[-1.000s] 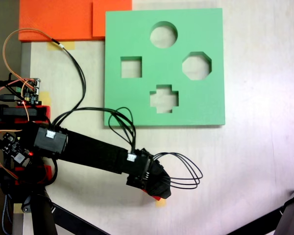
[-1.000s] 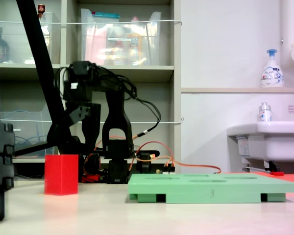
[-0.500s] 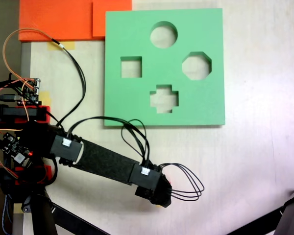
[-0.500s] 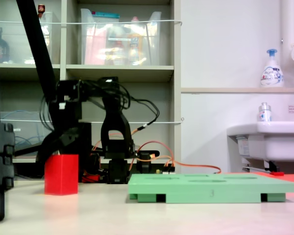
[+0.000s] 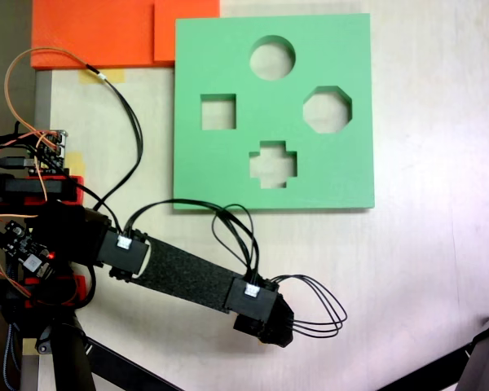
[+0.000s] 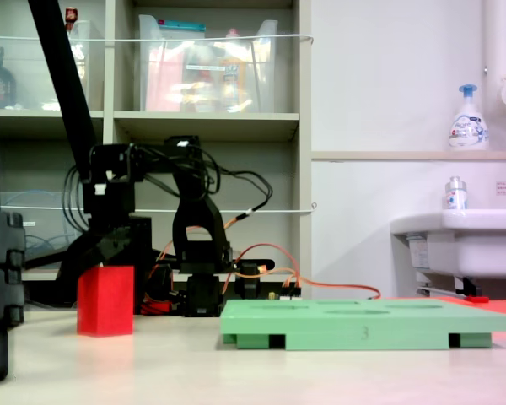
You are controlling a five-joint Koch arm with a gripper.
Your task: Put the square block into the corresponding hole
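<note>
Fixed view, fingers (image 6: 110,257) low behind square block (image 6: 105,300), state unclear, green board (image 6: 367,322) apart.

Matt foam board (image 5: 310,187), red cube (image 6: 105,301)

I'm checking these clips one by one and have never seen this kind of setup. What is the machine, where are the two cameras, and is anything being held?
The black jointed thing is a small hobby robot arm bolted at the table's edge. One fixed view looks straight down on the table; the other sits low at table height, looking across it. On the table lies a green foam board with cutouts, among them the square hole. Orange foam slabs sit behind the board. A red cube stands on the table in the low view, with the arm's gripper end lowered right above it. Whether the jaws have closed on the cube cannot be told.
</note>
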